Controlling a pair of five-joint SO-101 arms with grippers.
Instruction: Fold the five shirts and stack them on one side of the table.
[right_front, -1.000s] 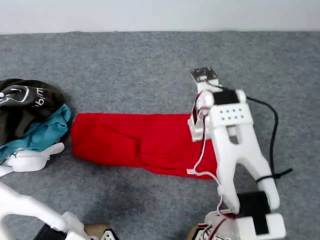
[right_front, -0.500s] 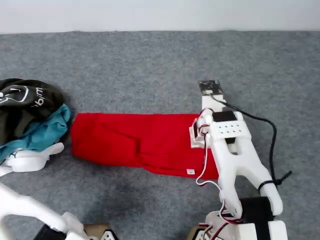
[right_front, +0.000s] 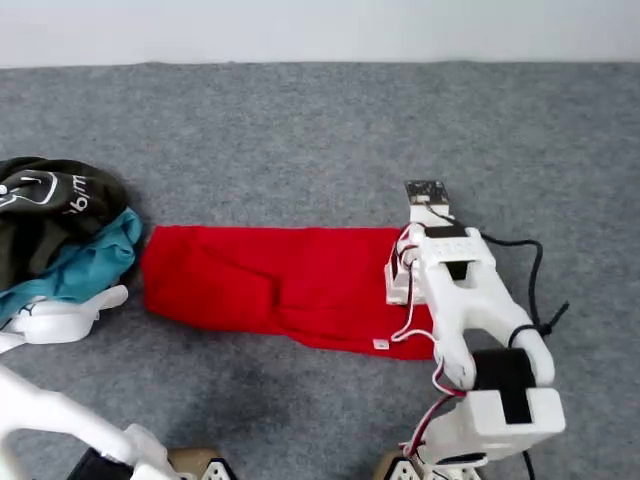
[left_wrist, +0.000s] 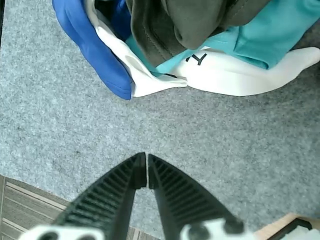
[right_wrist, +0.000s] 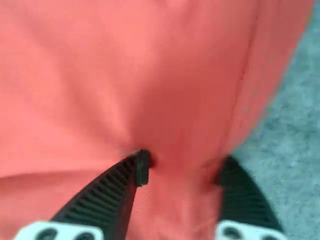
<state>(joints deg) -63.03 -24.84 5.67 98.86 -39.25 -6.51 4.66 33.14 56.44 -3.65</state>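
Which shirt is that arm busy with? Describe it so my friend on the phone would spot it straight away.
On the grey felt table, near its middle, lies the red shirt, with the right gripper set on one end. Unlike the heap of shirts crumpled at the table's edge, it is red and lies flat as a long band.

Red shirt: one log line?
right gripper open on red cloth shirt | left gripper shut above grey carpet near heap of shirts
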